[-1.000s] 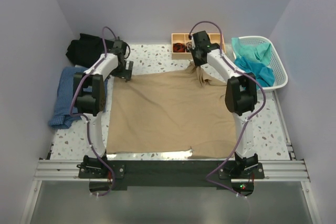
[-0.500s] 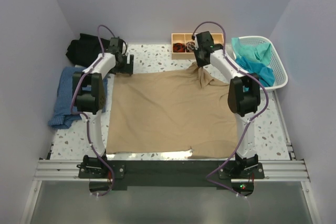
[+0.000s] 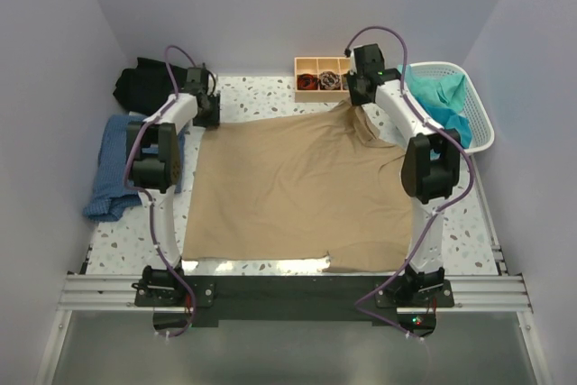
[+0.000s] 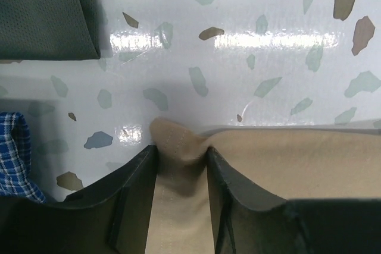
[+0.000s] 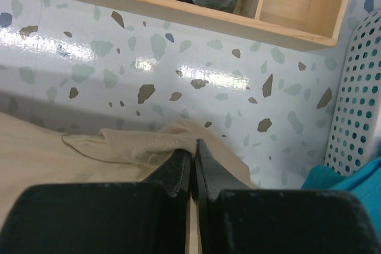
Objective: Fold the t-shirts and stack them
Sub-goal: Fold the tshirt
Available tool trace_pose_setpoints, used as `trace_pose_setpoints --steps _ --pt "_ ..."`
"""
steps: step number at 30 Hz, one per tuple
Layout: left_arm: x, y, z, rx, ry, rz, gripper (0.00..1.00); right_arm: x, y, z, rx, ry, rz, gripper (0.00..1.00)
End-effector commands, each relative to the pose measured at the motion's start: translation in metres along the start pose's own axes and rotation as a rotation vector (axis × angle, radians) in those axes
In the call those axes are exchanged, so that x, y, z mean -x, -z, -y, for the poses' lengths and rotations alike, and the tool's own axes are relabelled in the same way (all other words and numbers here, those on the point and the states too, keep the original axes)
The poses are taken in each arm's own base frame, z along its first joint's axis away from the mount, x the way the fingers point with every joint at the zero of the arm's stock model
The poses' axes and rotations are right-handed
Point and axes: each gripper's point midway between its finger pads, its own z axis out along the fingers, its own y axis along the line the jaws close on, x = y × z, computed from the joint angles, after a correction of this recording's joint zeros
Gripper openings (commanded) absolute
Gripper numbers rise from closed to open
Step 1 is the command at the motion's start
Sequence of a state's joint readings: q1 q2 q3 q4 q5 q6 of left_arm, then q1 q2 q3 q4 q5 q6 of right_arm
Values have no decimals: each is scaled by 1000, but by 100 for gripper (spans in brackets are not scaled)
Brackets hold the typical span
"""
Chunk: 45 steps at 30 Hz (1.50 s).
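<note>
Here's the speckled worktop point(image 3: 270, 96), and most of it is covered by the tan t-shirt point(image 3: 288, 187), spread nearly flat from the near edge up towards the far edge, with a little wrinkle at its near hem. Over at the far right corner sits the white basket point(image 3: 480, 128), teal shirts point(image 3: 442, 105) heaped inside it. Along the left edge lies the denim-blue shirt point(image 3: 108, 169), crumpled, just beside the tan one. Behind it, in the far left corner, the black shirt point(image 3: 144, 83) is bundled up. On the far edge, next to the basket, there's the wooden tray point(image 5: 196, 17) with odds and ends in its compartments.

Now the arms! The right pincer point(image 5: 193, 150) is clamped tight on the tan t-shirt's far right corner, cloth bunched at its tips, just short of the tray. The left pincer point(image 4: 180, 159) is down at the far left corner, jaws about halfway apart, one either side of a puckered fold of tan cloth; whether it truly has a grip, I can't tell.
</note>
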State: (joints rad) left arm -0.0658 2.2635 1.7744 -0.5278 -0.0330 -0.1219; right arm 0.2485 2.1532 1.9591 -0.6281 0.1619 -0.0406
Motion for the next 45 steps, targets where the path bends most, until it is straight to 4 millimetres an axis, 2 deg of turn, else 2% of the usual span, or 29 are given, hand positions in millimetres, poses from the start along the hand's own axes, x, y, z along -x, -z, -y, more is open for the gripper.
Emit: trace_pose_setpoints --steps 1,8,13,18,22,23,24,26,29,31,32,33,35,39,45 --pt "-1 -12 -1 -12 18 11 40 27 31 3 9 -20 88 0" --pt "8 -5 0 -13 28 31 16 20 32 3 15 -2 54 4" --pt "15 15 -4 15 55 52 0 5 42 4 14 15 -3 0" --pt "9 36 -11 56 94 54 0 -20 58 -14 124 3 -82 0" --pt "11 61 -10 48 120 97 0 -38 83 -19 154 -16 -118 0" --pt "4 60 -9 41 126 93 0 -43 87 -21 160 -47 -136 0" --pt "7 70 -8 35 131 114 0 -51 89 -22 165 -51 -162 0" --pt "0 74 -9 38 138 122 0 -62 98 -26 170 -49 -196 0" --pt "0 86 -10 39 146 143 0 -97 96 -34 178 -34 -275 1" --pt "1 95 -7 23 152 153 0 -110 97 -37 179 -34 -313 1" --pt "-5 96 -5 20 158 146 0 -120 99 -44 200 -34 -343 0" --pt "-3 106 -4 17 163 167 0 -124 101 -45 200 -33 -351 0" --pt "-13 108 -1 12 173 159 0 -140 102 -46 194 -36 -387 0" --pt "-24 119 0 15 174 162 0 -156 107 -47 195 -50 -409 0" --pt "-49 123 6 22 162 124 0 -171 115 -45 169 -35 -441 0"
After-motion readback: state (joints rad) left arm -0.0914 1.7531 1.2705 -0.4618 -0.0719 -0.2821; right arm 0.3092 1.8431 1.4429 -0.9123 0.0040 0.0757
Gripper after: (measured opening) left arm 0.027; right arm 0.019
